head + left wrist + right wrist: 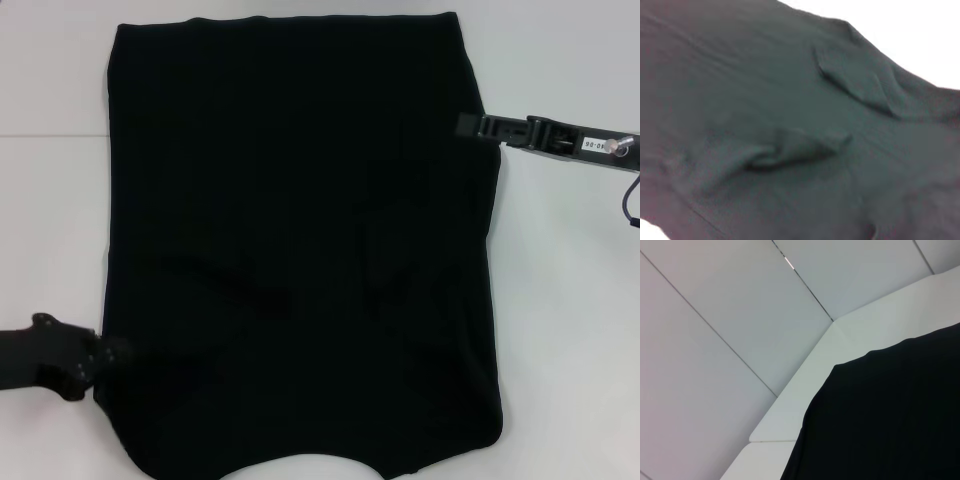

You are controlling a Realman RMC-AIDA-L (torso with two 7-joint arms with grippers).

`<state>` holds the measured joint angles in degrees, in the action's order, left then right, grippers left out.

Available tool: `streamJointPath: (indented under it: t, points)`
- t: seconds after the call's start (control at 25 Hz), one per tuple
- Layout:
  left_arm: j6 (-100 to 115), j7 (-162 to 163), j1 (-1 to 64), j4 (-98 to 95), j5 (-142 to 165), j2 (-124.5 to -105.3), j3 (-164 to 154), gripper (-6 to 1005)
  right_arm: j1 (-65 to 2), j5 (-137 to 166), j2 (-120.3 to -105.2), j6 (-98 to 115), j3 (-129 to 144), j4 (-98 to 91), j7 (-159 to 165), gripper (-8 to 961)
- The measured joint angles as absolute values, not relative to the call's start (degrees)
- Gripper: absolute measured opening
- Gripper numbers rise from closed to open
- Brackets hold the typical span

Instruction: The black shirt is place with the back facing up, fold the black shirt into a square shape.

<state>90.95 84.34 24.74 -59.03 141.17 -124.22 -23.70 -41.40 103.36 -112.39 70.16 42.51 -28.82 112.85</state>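
The black shirt (300, 240) lies flat on the white counter (50, 220) and covers most of its middle. It now has the form of a tall rectangle with nearly straight long sides, and no sleeves stick out, so I judge that the sleeves are already folded in over the body. The left wrist view shows soft ridges and creases on the cloth, which fits with folded layers lying on top. No printed letters are visible on the upper side. The left gripper (115, 352) is low at the shirt's left edge, near the corner closest to the robot, and it seems to touch the cloth there; if its fingers are open or closed on the fabric I cannot tell, because black lies on black. The right gripper (475, 125) is at the right edge of the shirt, toward the far end, and its tip reaches the border of the cloth; the state of its fingers I cannot tell either. The form is still longer than it is wide, so in my opinion the lengthwise folding remains, bringing one end over the other to make the square.
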Motion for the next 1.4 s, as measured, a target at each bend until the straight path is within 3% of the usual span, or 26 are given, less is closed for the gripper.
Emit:
streamJointPath:
  t: [0.28, 0.76, 1.16, 1.4]
  points:
    - [91.6, 84.5, 22.7, -55.5, 135.7, -124.09, -14.7, 50, -40.3, 103.5, -111.55, 72.4, 42.5, -28.8, 112.9, 675]
    - [97.1, 81.7, 18.8, -53.1, 135.3, -124.37, -12.5, 47, -35.9, 105.5, -108.18, 82.6, 42.8, -28.8, 117.7, 671]
    - [100.1, 81.0, 20.7, -54.3, 136.6, -124.0, -14.0, 44, -35.1, 105.7, -108.1, 82.1, 42.4, -28.8, 118.4, 668]
    - [98.6, 76.6, 21.3, -54.5, 136.8, -124.15, -19.2, 252, -35.5, 105.7, -108.36, 81.4, 42.4, -28.8, 118.3, 666]
